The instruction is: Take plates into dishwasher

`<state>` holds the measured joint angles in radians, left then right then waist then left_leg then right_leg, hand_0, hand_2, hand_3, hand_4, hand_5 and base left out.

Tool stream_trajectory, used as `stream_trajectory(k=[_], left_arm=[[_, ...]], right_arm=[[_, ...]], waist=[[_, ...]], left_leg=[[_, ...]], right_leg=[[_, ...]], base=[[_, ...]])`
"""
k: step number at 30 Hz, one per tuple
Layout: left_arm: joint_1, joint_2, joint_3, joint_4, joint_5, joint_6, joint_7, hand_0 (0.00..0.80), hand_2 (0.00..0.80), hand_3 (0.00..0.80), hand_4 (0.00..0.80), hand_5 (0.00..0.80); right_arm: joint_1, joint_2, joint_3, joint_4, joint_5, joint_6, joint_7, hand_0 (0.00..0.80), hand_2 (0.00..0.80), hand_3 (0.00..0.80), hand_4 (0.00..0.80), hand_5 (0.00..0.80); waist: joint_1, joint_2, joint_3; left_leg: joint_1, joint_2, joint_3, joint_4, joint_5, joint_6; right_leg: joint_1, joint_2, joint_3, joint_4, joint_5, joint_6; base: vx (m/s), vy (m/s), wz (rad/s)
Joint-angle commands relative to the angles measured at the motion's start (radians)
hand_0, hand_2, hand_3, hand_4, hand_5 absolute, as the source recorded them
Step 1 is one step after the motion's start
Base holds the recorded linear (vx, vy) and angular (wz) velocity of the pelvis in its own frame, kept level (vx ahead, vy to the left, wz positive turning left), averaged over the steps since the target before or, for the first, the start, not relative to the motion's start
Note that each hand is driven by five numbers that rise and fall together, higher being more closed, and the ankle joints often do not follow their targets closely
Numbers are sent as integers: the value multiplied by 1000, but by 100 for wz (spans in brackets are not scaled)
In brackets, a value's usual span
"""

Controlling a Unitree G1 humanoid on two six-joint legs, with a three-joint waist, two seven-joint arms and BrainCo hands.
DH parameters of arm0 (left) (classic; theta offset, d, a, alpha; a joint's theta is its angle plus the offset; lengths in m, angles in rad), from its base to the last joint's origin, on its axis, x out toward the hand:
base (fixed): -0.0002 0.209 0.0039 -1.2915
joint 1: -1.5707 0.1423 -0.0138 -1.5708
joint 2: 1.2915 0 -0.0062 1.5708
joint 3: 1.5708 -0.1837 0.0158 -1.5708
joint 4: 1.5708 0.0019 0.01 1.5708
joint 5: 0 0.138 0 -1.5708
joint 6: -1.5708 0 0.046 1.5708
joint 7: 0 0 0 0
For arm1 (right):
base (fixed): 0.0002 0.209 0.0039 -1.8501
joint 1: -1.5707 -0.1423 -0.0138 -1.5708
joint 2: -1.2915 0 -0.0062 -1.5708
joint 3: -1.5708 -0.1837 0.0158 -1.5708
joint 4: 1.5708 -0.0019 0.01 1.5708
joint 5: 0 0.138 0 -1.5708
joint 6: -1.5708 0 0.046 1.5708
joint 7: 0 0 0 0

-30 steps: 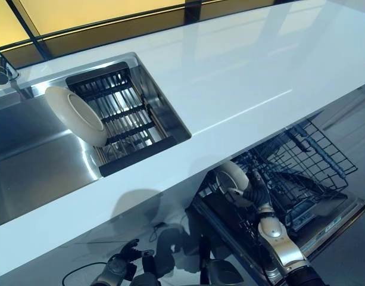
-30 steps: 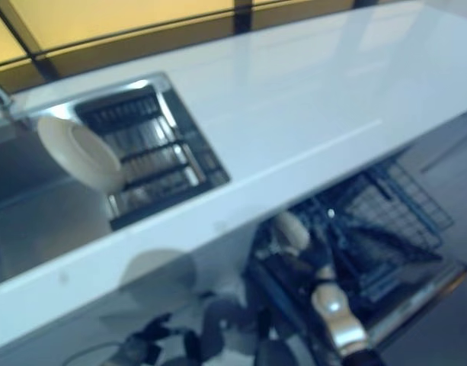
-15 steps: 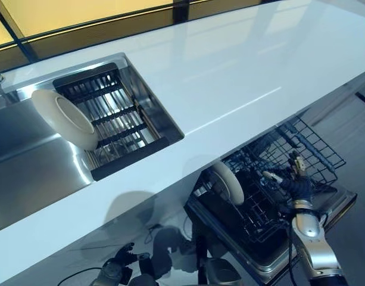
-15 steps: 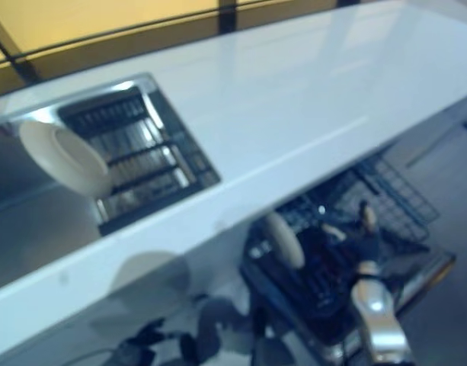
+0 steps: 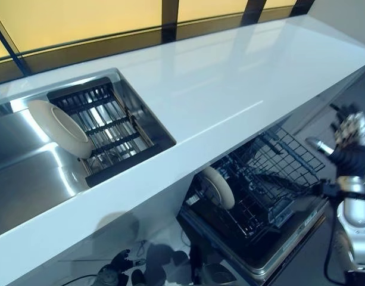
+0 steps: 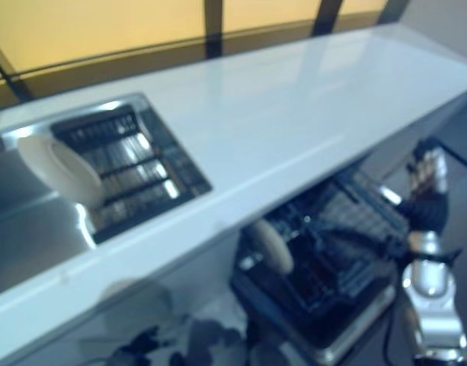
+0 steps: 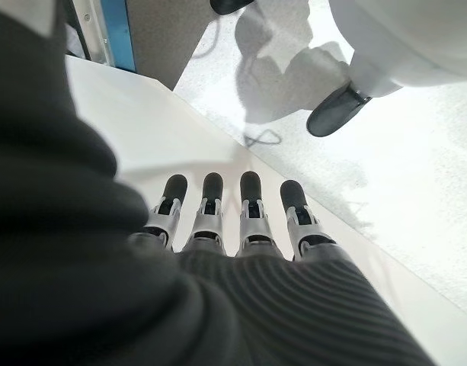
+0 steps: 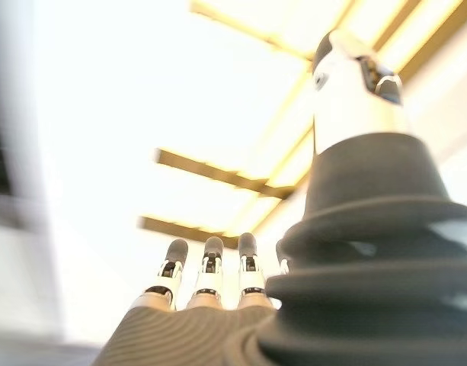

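From the left eye view I see a long white counter (image 5: 242,77) with a steel sink (image 5: 27,173) set in it at my left. A dark drying rack (image 5: 108,128) sits in the sink, and one cream plate (image 5: 58,128) leans on edge against the rack's left end. Below the counter the dishwasher rack (image 5: 271,179) is pulled out, and a second plate (image 5: 218,186) stands upright in its left part. My right hand (image 5: 351,140) is raised at the far right, well apart from that rack, with the fingers straight and spread and nothing in them. My left hand (image 5: 114,275) shows only low at the bottom edge, small and dark.

The right eye view gives the same scene: the plate in the sink (image 6: 59,171) leaning on the rack, the other plate (image 6: 268,245) upright in the dishwasher, the right hand (image 6: 427,187) lifted beside the counter's end.

In the left wrist view the left hand (image 7: 241,221) has its fingers straight in a row, relaxed, holding nothing; past them is a pale floor.

In the right wrist view the right hand's fingers (image 8: 210,271) point roughly level toward the bright window panels, and the hand is empty.
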<state>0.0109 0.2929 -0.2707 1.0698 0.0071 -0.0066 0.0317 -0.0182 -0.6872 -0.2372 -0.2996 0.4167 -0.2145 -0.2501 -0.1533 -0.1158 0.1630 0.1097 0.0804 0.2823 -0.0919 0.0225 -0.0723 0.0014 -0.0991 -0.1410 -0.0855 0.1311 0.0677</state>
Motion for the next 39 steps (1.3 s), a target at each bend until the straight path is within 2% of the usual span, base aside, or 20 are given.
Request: stream_trajectory(k=[1, 8, 11, 15, 19, 21, 23, 25, 28, 31, 35, 39], left_arm=[[-55, 24, -12, 55, 11, -11, -13, 0, 0, 0, 0, 0], [-51, 30, -21, 83, 13, -34, -5, 0, 0, 0, 0, 0], [-50, 38, -21, 78, 9, -42, -3, 0, 0, 0, 0, 0], [-53, 53, -16, 74, 15, -36, -5, 0, 0, 0, 0, 0], [-56, 72, -23, 69, 42, -18, -16, 0, 0, 0, 0, 0], [-62, 81, -27, 70, 48, -11, -23, 0, 0, 0, 0, 0], [-65, 89, -32, 54, 58, 8, -30, 0, 0, 0, 0, 0], [-70, 95, -35, 46, 52, 17, -30, 0, 0, 0, 0, 0], [-74, 94, -34, 40, 48, 25, -29, 0, 0, 0, 0, 0], [-72, 93, -33, 29, 59, 31, -37, 0, 0, 0, 0, 0], [-62, 100, -26, 26, 58, 18, -37, 0, 0, 0, 0, 0], [-53, 108, -5, 25, 47, 7, -32, 0, 0, 0, 0, 0]], right_arm=[[-211, -113, -26, -59, -47, -37, 46, 0, 0, 0, 0, 0], [-437, -215, 123, -4, -69, 35, 217, 0, 0, 0, 0, 0], [-520, -252, 198, 62, -109, 50, 287, 0, 0, 0, 0, 0], [-641, -301, 304, 200, -223, 62, 273, 0, 0, 0, 0, 0], [-729, -353, 386, 303, -337, 64, 219, 0, 0, 0, 0, 0], [-754, -364, 410, 336, -393, 61, 208, 0, 0, 0, 0, 0], [-804, -388, 455, 403, -477, 47, 176, 0, 0, 0, 0, 0], [-843, -410, 480, 438, -503, 51, 155, 0, 0, 0, 0, 0], [-872, -441, 506, 487, -584, 18, 107, 0, 0, 0, 0, 0], [-885, -482, 531, 511, -708, 18, 70, 0, 0, 0, 0, 0], [-877, -521, 561, 498, -767, 30, 65, 0, 0, 0, 0, 0], [-887, -540, 584, 494, -776, -10, 77, 0, 0, 0, 0, 0]], waist=[[42, 21, -13], [95, 17, -39], [126, 12, -41], [164, 15, -40], [189, 29, -35], [192, 33, -33], [190, 35, -31], [191, 30, -30], [190, 22, -32], [183, 15, -39], [176, 13, -39], [194, 6, -51]], left_leg=[[-7, -46, 27, 5, -55, 93], [-9, -63, 0, 5, -53, 101], [-18, -82, -29, 5, -51, 113], [-31, -101, -82, 5, -44, 123], [-33, -109, -160, 10, -39, 131], [-31, -113, -188, 13, -38, 133], [-15, -124, -244, 7, -49, 133], [-9, -132, -278, 9, -57, 131], [-6, -140, -312, 10, -68, 125], [1, -158, -371, 11, -80, 125], [7, -166, -416, 18, -85, 133], [3, -154, -415, 26, -81, 123]], right_leg=[[19, 0, -21, 86, -98, 65], [21, -22, -54, 127, -105, 73], [10, -41, -66, 182, -91, 81], [-14, -73, -75, 298, -58, 79], [-56, -103, -41, 440, -5, 67], [-66, -108, -21, 460, -2, 63], [-107, -99, 8, 445, 15, 65], [-113, -92, 20, 385, 6, 65], [-107, -72, 34, 271, -5, 68], [-126, -35, 86, 186, -3, 74], [-130, -12, 131, 192, -13, 74], [-69, -2, 102, 154, -56, 67]], base=[[10, 43, 1], [6, 98, 4], [-36, 121, 19], [-49, 144, 33], [2, 125, 45], [48, 64, 58], [90, 29, 81], [100, -42, 90], [85, -67, 77], [141, -97, 63], [119, -124, 63], [88, -189, 18]])
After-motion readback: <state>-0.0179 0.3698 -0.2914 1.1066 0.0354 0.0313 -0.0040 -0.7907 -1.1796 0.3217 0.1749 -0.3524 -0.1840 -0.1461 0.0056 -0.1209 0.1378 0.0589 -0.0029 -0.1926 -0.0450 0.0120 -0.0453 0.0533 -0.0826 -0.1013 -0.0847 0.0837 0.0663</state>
